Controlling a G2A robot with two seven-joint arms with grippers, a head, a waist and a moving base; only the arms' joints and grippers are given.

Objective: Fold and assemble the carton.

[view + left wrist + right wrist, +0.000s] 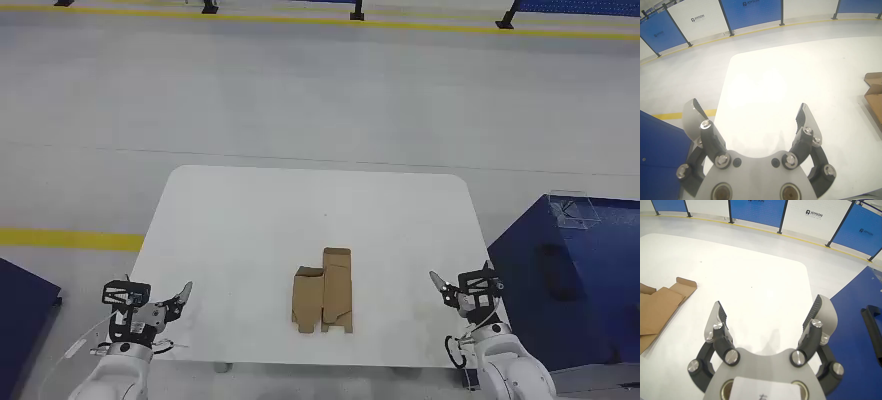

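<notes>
A flattened brown cardboard carton (324, 290) lies on the white table (250, 220), near the middle of its front half, with its flaps spread out. The carton (874, 96) shows at the edge of the left wrist view, and the carton (660, 306) also shows in the right wrist view. My left gripper (150, 296) hangs open over the table's front left corner, well away from the carton, with nothing between its fingers. My right gripper (462, 280) hangs open over the front right edge, also apart from the carton and holding nothing.
A blue bin (575, 280) stands just right of the table, with a clear plastic piece (573, 208) on top. Another blue bin (20, 300) stands at the front left. The floor carries yellow lines (70, 239).
</notes>
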